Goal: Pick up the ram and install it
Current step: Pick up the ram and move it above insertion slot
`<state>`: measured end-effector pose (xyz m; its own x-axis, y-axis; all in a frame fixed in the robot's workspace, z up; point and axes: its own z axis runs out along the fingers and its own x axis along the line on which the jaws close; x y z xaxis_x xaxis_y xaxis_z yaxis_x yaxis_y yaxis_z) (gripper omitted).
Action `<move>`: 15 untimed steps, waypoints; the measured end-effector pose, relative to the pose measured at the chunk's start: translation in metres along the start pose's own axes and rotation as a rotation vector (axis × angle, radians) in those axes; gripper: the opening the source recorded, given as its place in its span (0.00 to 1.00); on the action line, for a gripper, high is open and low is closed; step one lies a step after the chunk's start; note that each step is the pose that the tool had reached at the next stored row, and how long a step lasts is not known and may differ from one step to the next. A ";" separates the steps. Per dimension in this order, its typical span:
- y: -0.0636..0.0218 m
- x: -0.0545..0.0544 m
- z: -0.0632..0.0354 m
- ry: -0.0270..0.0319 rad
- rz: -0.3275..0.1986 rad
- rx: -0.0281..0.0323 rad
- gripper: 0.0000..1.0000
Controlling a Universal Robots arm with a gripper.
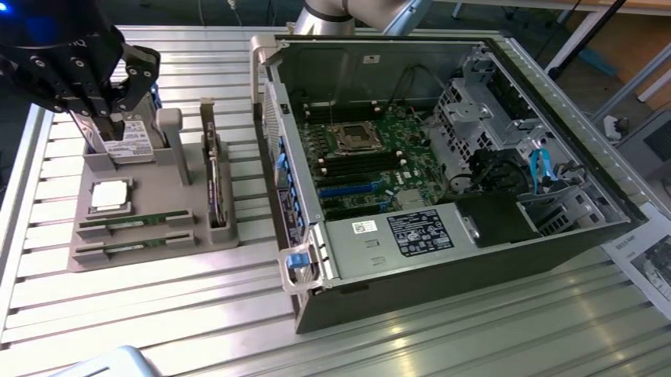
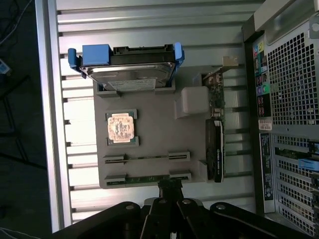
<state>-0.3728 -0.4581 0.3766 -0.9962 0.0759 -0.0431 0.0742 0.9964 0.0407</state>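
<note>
Gripper fingers pressed together, nothing pinched, poised above grey holder, ram sunk in holder slot, thin green edge seen, chips hidden, fingertips visible in exterior view.

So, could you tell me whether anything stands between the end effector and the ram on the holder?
Nothing visible does. The end effector hangs shut above the gray holder, and the ram sticks lie uncovered in its slots, open from above. The processor chip beside them lies flat and low.
</note>
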 end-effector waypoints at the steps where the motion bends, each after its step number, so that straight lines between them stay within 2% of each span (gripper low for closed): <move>1: 0.0000 0.000 0.0000 0.0000 0.000 0.0000 0.10; 9: 0.0000 0.000 0.0000 0.0006 -0.014 -0.0006 0.10; 15: 0.0000 0.000 -0.0001 0.0027 -0.065 -0.0027 0.10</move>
<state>-0.3728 -0.4581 0.3766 -0.9990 0.0110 -0.0430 0.0093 0.9991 0.0406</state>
